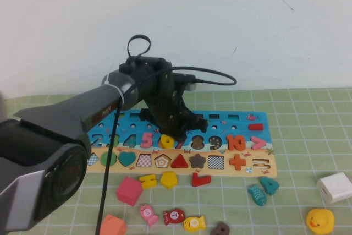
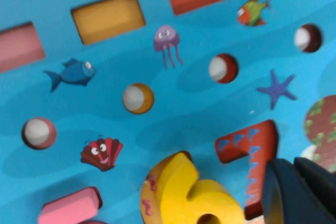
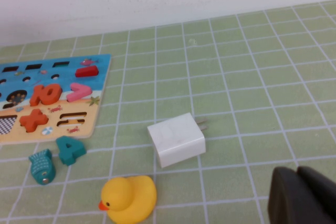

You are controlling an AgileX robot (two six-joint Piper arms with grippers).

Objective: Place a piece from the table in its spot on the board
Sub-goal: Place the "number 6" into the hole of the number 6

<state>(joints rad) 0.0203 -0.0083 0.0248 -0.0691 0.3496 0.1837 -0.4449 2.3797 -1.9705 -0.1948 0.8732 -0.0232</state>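
The board (image 1: 231,119) lies across the middle of the green mat; its blue part (image 2: 210,108) fills the left wrist view. The yellow "6" (image 1: 166,142) sits at its cut-out between the pink 5 (image 1: 147,138) and the red 7 (image 2: 252,145). In the left wrist view the 6 (image 2: 184,192) looks a little raised and tilted. My left gripper (image 1: 175,135) is right over it. Its fingers (image 2: 294,182) are shut together beside the 6, over the 7, and hold nothing. My right gripper (image 3: 302,198) is shut and empty above the mat, out of the high view.
Loose pieces lie in front of the board: a pink cube (image 1: 128,190), a yellow pentagon (image 1: 168,179), a red piece (image 1: 200,179), fish discs (image 1: 193,223), a teal 4 (image 1: 269,185). A white charger (image 1: 335,186) and a yellow duck (image 1: 320,220) lie at the right.
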